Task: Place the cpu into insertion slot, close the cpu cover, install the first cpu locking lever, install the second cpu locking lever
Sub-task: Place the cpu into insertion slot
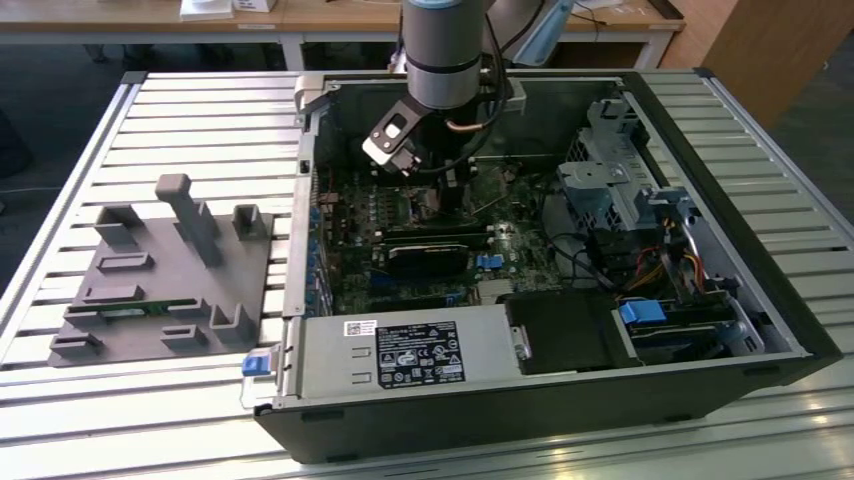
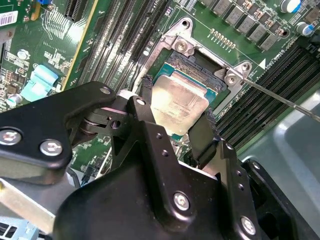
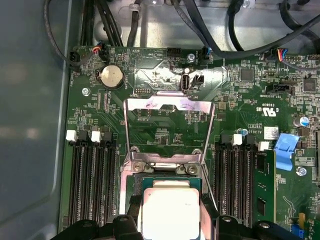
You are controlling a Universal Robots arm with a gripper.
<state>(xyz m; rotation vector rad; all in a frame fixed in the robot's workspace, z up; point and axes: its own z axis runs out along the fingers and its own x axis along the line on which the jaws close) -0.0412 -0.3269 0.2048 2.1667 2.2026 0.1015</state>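
Fingers [image 2: 201, 134] grip the cpu [image 2: 179, 102] by two opposite edges, over the insertion slot [image 2: 195, 67]; whether it is seated I cannot tell. The cpu cover [image 3: 170, 103] stands swung open. The open computer case [image 1: 534, 400] lies on a slatted metal bench [image 1: 200, 110], a grey fixture block [image 1: 160, 290] at the exterior view's left, wooden desks [image 1: 334, 20] behind.

PC case [image 1: 534, 425] lying on table [image 1: 200, 110], w/ fixture block [image 1: 147, 290] sitting beside it on exterior view's left. Gripper [image 2: 175, 120] hanging inside case, clamping cpu [image 2: 179, 102] just over insertion slot [image 2: 200, 67]. In first wrist view, cpu cover [image 3: 169, 104] standing open beyond slot, mem slots [image 3: 92, 185] running either side.
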